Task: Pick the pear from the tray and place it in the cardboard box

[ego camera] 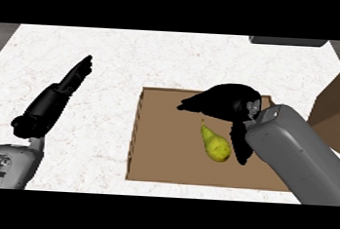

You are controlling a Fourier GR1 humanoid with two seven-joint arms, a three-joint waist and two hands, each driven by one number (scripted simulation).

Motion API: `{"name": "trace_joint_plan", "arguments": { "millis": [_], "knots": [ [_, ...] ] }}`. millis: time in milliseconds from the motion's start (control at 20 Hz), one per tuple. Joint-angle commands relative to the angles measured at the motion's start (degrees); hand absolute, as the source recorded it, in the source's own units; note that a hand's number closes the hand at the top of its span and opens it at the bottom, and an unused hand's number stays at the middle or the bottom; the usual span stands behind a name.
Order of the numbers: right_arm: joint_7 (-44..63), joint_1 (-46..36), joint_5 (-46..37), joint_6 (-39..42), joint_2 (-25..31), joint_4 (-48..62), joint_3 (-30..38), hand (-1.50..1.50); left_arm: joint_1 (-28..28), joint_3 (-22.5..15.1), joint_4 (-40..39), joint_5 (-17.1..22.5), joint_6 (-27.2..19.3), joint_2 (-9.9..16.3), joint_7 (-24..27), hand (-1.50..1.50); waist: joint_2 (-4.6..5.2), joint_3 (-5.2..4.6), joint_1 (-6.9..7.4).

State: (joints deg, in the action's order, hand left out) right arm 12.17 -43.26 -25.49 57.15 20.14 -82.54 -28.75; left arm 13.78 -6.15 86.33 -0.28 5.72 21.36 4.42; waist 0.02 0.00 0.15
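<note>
Two robot hands show, and the right robot hand (227, 102) is much nearer the pear (215, 144). It hangs over the tray (157, 135); I cannot tell if it is spread or curled. The pear lies just below it, toward the robot, apart from it. Its thin stem end points up toward the hand. The pear is smooth and yellow-green, the flat tray brown. The cardboard box (336, 115) sits right of the tray. The left robot hand (78, 75) rests straight and open over the speckled white bench (97, 49).
</note>
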Motion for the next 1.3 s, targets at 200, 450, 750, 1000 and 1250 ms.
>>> {"name": "trace_joint_plan", "arguments": {
  "millis": [200,450,750,1000,1250],
  "knots": [
    [-7.66,0.90,-11.37,-3.82,-0.37,5.95,-3.00,-1.50,-2.23,1.39,2.47,-1.05,2.03,-1.51,-0.04,0.00,0.06,0.01,0.48],
    [-9.54,4.30,-13.78,-3.07,-1.76,4.80,-1.06,-1.50,-1.49,1.60,1.69,-3.73,1.81,-3.60,-0.12,0.00,0.00,0.00,0.05],
    [-10.89,8.04,-17.14,-3.98,-4.11,4.58,-2.49,-1.50,1.84,2.70,-1.62,-4.61,2.08,-5.69,-0.22,0.00,0.03,0.00,-0.27],
    [-12.93,8.45,-22.12,-5.18,-3.32,6.31,-2.50,-1.50,2.68,6.41,-2.73,-3.23,5.52,-3.53,0.51,0.00,0.00,0.00,-0.24],
    [-15.80,8.04,-26.45,-6.94,-4.21,10.13,-1.99,-1.50,0.77,7.24,-0.56,-3.36,7.39,-3.52,-0.19,0.00,-0.01,0.00,0.01]
  ]
}}
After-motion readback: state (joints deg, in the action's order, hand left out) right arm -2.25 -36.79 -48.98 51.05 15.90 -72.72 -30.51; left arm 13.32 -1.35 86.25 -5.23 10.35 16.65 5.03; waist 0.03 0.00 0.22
